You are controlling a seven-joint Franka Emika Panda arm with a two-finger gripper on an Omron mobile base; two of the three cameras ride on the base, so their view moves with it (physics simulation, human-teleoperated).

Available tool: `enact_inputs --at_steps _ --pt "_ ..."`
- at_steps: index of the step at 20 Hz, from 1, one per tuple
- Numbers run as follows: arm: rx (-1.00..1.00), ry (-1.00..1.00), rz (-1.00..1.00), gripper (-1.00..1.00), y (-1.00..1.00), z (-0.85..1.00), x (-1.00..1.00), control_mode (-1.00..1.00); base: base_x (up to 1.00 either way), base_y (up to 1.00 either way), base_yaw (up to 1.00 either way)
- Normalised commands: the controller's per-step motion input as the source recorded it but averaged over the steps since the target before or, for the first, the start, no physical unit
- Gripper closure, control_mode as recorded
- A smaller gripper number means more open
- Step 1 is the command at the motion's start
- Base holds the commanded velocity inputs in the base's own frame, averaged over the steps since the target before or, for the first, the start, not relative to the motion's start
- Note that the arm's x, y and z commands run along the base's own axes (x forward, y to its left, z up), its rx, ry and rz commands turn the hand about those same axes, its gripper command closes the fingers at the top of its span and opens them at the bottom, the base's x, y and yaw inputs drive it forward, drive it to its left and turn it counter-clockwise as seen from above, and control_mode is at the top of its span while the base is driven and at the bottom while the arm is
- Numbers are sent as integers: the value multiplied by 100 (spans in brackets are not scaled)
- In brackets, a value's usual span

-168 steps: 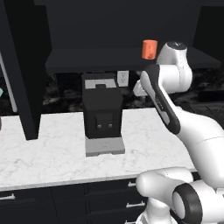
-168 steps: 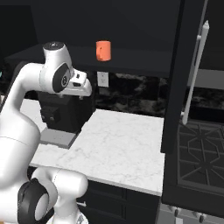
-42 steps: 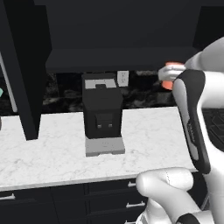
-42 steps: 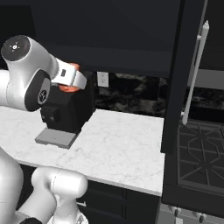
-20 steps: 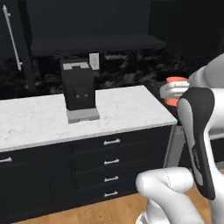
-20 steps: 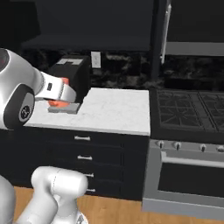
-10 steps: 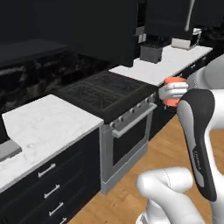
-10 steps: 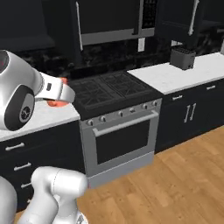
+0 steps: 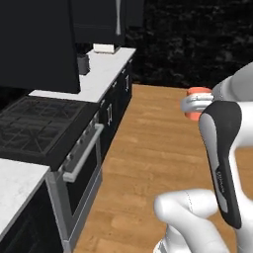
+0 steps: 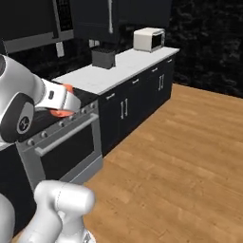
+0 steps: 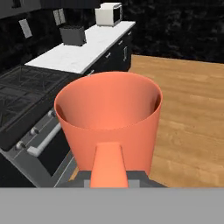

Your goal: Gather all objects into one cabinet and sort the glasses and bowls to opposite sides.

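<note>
My gripper (image 9: 193, 105) is shut on one of the glasses, a bright orange cup (image 9: 199, 92), and holds it at chest height in front of the arm. From the right base the cup (image 10: 61, 113) peeks out below the gripper (image 10: 58, 105), level with the stove front. Seen from the hand, the cup (image 11: 109, 114) stands upright and empty, its handle between the fingers of the gripper (image 11: 109, 176). A black upper cabinet with a vertical silver handle (image 10: 110, 15) hangs over the far counter. The bowls are out of view.
A black stove with oven (image 9: 34, 129) (image 10: 65, 142) is close on the left. Beyond it a white counter (image 9: 99, 74) (image 10: 121, 65) carries a dark toaster (image 10: 103, 57) and a small white appliance (image 10: 148, 39). Wooden floor (image 10: 180, 156) spreads to the right.
The whole picture has swung along the kitchen since earlier, so the camera has moved. The stove is now close on the left and floor fills the right. The orange cup stays in the gripper.
</note>
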Motion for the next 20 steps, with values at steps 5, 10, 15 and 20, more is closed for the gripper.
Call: enact_inputs --at_steps 5,10,15,20 --pt "0 0 0 100 0 0 0 100 100 -36 -33" --pt "0 0 0 100 0 0 0 100 100 -30 -9" --pt "0 0 0 100 0 0 0 100 100 -22 6" --pt "0 0 0 100 0 0 0 100 100 -28 24"
